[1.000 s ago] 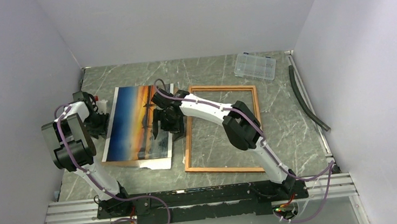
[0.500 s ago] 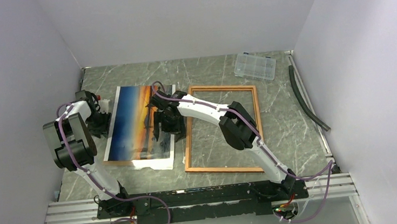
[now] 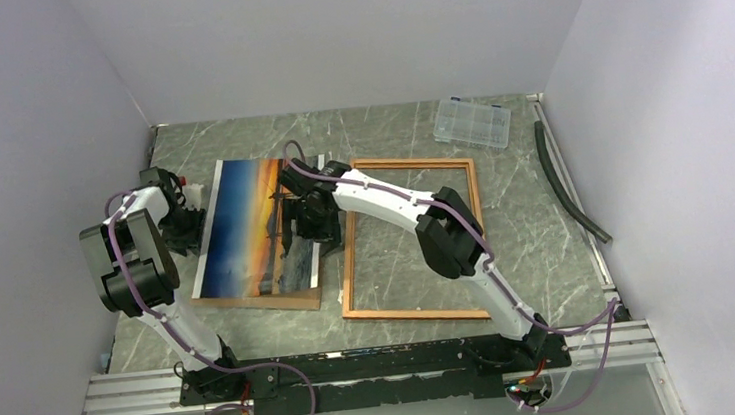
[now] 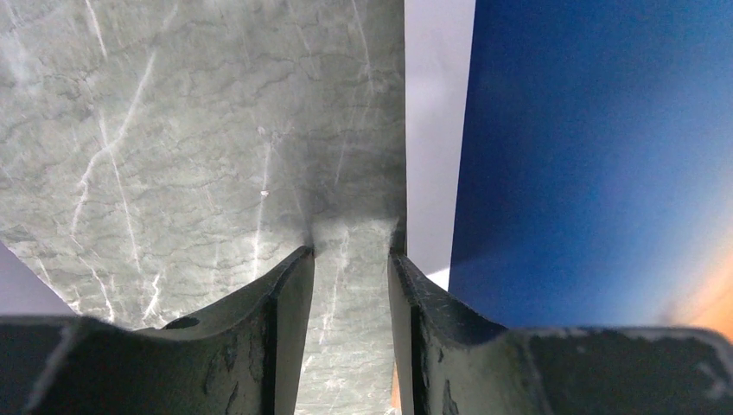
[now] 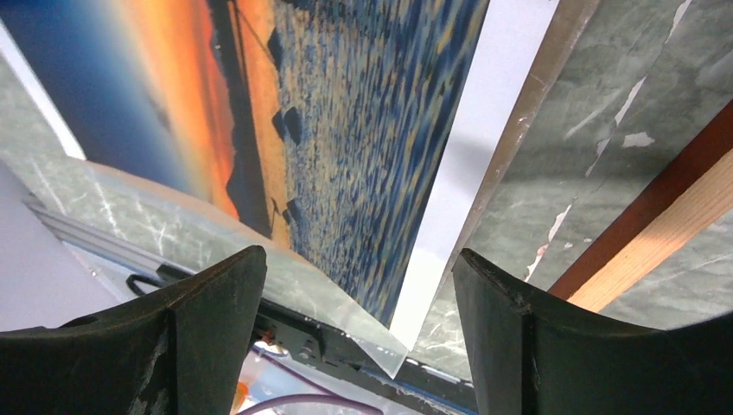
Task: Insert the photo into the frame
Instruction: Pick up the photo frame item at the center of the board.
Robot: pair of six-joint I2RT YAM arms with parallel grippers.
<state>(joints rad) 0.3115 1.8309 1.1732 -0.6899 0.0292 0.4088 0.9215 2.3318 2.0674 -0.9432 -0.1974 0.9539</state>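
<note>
At the far left the left gripper (image 4: 352,252) sits low over the table (image 3: 386,125), just beside the left edge of the photo (image 3: 250,228); its jaws stand a little apart, bare marble shows through the gap, and nothing is caught between them. The photo lies picture side up on a brown board (image 3: 261,300), which shows along its near edge; it is left of the frame (image 3: 413,315) and not yet inside it. The right gripper (image 5: 359,253) hovers over the photo's right side with its jaws spread wide; the white margin and the watery part of the print show between its fingers, which grip nothing. The frame lies flat with table showing through its opening, its left rail just beside the photo. Farther right are a clear box (image 3: 473,121) and a dark hose (image 3: 564,193), well apart from the work. The step in hand looks like getting hold of the photo; the next move calls for pinching a thin flat edge without creasing it, lifting it off the board, carrying it right and squaring it to the opening.
</note>
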